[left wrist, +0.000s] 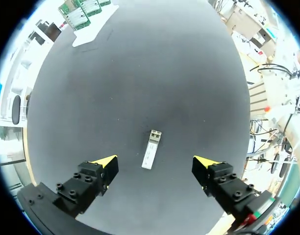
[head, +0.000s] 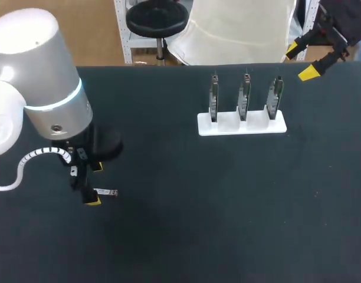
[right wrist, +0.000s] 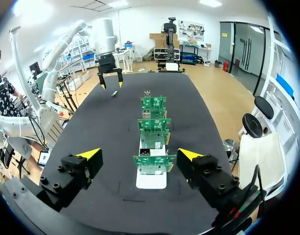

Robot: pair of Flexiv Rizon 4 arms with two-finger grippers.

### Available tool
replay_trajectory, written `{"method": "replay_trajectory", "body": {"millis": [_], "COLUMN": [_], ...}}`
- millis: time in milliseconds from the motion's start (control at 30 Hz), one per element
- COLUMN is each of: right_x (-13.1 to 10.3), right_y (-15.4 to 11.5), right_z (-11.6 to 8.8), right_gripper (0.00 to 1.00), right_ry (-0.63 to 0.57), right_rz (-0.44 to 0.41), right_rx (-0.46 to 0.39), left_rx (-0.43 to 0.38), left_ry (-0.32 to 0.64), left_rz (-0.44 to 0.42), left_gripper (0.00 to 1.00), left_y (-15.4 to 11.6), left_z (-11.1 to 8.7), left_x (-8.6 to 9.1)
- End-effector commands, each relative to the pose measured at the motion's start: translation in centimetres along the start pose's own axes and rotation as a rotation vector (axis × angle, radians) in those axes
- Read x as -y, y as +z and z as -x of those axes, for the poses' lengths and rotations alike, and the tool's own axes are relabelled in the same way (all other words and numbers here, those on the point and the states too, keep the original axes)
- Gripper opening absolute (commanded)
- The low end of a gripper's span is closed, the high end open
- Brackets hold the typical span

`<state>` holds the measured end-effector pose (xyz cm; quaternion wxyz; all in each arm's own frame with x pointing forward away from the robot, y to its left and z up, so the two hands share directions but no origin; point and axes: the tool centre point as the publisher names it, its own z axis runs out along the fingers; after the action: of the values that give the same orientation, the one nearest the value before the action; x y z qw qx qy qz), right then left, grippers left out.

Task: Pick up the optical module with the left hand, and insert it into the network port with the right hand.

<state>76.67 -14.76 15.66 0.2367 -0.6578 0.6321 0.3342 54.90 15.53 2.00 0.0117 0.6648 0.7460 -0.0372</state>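
Note:
The optical module (left wrist: 151, 149), a small silver bar, lies flat on the black table (head: 186, 206). My left gripper (left wrist: 155, 164) hovers over it, open, with the module between the two yellow tips and touching neither. In the head view the module (head: 107, 192) lies close to the left gripper (head: 95, 184). Three upright green circuit boards (head: 243, 97) with network ports stand in a white holder (head: 241, 125) at the back right. My right gripper (head: 301, 60) hangs open beyond the holder's far right end. In its own view the right gripper (right wrist: 139, 155) is open, with the nearest board (right wrist: 155, 164) seen ahead between its fingers.
The boards stand in a row in the white holder (right wrist: 151, 180), one behind the other as the right wrist view shows them. The left arm's bulky grey body (head: 39, 76) covers the table's back left corner.

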Motion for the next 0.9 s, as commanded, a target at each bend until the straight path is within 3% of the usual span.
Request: {"method": "replay_trajectory", "body": {"millis": [33,900], "right_x": [-0.3,-0.3], "right_y": [0.1,0.1], "right_z": [0.0,0.0], "right_gripper": [1.00,1.00], "right_ry": [0.000,0.000], "right_rz": [-0.008,-0.008], "right_rx": [-0.001,-0.001], "left_rx": [0.000,-0.004], "left_ry": [0.002,0.021], "left_rz": [-0.012,-0.049], "left_gripper": [1.00,1.00], "left_y": [0.6,2.7], "left_z": [-0.2,-0.4], "left_x": [-0.4,0.2]}}
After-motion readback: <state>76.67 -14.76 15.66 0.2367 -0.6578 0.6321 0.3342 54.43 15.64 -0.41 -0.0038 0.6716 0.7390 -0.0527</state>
